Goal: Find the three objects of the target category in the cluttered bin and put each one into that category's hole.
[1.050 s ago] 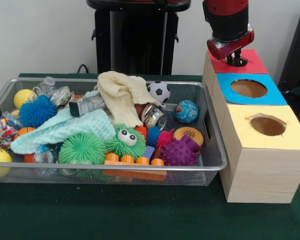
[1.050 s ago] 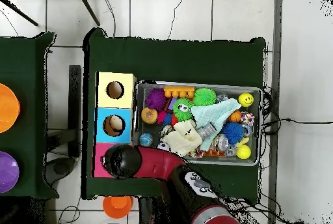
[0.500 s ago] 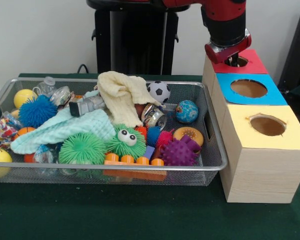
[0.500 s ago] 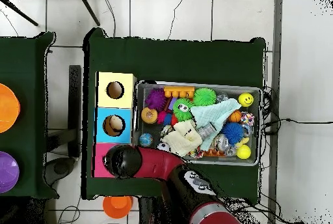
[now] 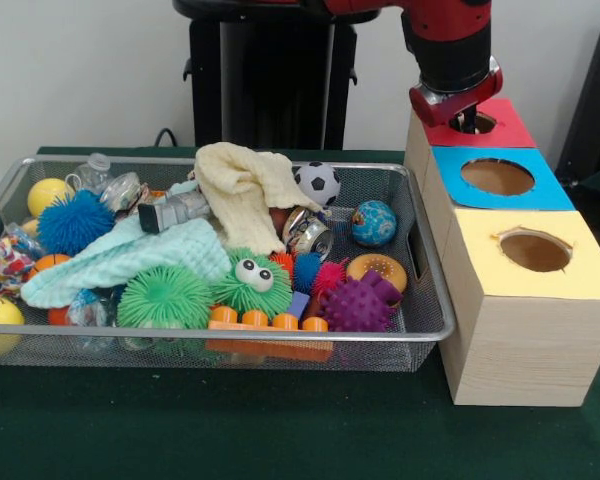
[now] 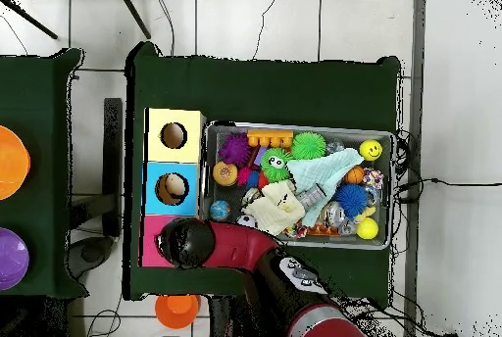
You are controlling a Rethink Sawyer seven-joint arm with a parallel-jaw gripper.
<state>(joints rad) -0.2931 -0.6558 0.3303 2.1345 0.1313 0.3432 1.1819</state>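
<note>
Front view, gripper (image 5: 467, 122) over red hole (image 5: 477, 122), bin (image 5: 420, 300) well apart

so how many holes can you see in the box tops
3: red top's hole partly behind the gripper, blue top's hole in the middle, yellow top's hole nearest the camera.

The arm (image 5: 450, 40) is a thick round tube, glossy red with a black band round its lower part, ending in a red collar above the small dark pincer (image 5: 467, 122). From overhead the arm (image 6: 284, 279) shows red with black sections and small white markings, and a rounded black cap at its end.
</note>
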